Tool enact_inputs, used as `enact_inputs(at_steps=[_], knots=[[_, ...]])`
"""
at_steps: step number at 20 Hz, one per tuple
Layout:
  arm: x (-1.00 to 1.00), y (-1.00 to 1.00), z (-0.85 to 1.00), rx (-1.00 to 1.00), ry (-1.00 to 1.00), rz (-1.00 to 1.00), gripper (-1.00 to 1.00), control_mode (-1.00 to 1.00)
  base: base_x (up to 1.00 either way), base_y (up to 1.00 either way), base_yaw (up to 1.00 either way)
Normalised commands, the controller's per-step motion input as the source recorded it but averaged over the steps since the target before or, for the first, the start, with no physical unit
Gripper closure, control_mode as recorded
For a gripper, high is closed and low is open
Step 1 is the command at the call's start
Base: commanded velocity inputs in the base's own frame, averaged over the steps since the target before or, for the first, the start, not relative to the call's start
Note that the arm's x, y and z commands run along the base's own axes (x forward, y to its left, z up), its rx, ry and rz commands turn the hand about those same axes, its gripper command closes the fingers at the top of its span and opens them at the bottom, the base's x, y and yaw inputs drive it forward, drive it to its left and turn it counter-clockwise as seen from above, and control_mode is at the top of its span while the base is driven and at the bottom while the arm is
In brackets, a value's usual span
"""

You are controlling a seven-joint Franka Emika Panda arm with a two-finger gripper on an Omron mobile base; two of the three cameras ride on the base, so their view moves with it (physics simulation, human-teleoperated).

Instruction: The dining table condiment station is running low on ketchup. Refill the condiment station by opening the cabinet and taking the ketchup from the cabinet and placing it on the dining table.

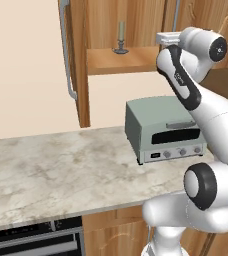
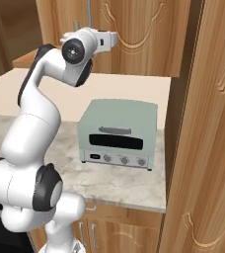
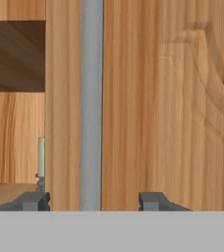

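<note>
The cabinet (image 1: pixel 121 61) hangs above the counter. Its left door (image 1: pixel 79 60) is swung open, showing the wooden shelf with a grey candlestick (image 1: pixel 120 37) on it. The right door (image 2: pixel 144 34) is closed. In the hand view my gripper (image 3: pixel 94 201) is open and faces that door. Its long silver bar handle (image 3: pixel 91 98) stands between the two fingertips (image 3: pixel 153 200), with a gap on each side. The candlestick (image 3: pixel 40 162) peeks past the door's left edge. The ketchup is hidden. The dining table is out of view.
A pale green toaster oven (image 1: pixel 163 130) sits on the marbled counter (image 1: pixel 61 170), directly below my arm. A black oven front (image 1: pixel 36 240) is under the counter at the left. A tall wooden cabinet (image 2: pixel 208 148) stands close on the right.
</note>
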Motion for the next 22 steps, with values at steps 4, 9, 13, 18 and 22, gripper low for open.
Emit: enact_inputs(at_steps=[4, 9, 13, 18, 22], knots=[[0.63, 0.36, -0.02, 0.00, 0.06, 0.00, 1.00, -1.00, 0.00, 0.00, 0.00], [0.20, 0.07, -0.02, 0.00, 0.04, 0.00, 1.00, -1.00, 0.00, 0.00, 0.00], [0.08, 0.00, -0.01, 0.00, 0.01, 0.00, 1.00, -1.00, 0.00, 0.00, 0.00], [0.25, 0.41, -0.14, -0.06, 0.06, 0.00, 1.00, -1.00, 0.00, 0.00, 0.00], [0.26, 0.29, -0.15, -0.01, 0.05, 0.00, 1.00, -1.00, 0.00, 0.00, 0.00]])
